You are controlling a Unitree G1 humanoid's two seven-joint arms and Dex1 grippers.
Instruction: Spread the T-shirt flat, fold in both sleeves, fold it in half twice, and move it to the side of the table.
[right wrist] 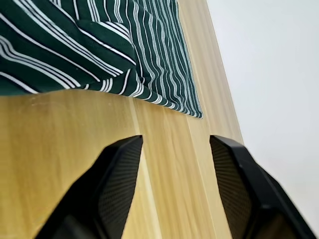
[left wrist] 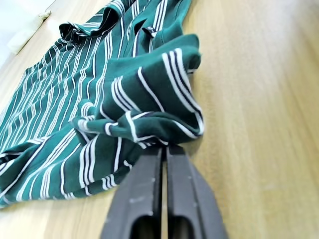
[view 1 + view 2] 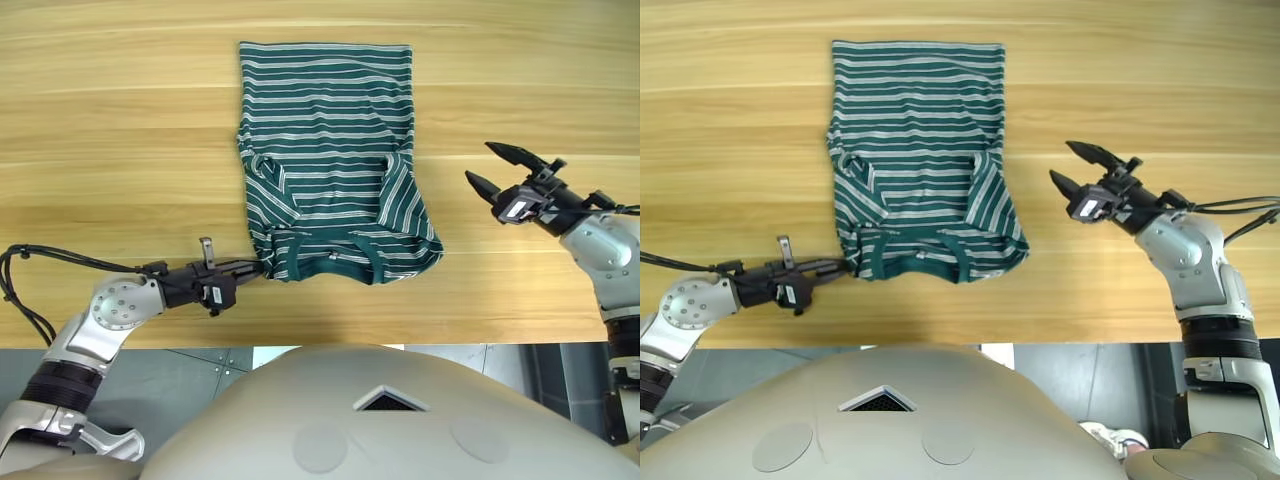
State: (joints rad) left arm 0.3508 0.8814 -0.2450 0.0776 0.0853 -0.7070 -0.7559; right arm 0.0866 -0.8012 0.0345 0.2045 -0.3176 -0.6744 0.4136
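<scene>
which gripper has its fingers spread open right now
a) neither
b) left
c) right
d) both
c: the right gripper hovers over the table beside the T-shirt with its fingers apart and nothing between them, while the left gripper is pinched shut on the shirt's near left corner.

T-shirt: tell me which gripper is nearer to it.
Left. The left gripper meets the T-shirt at its near left corner; the right gripper hangs open, apart, off its right side.
</scene>
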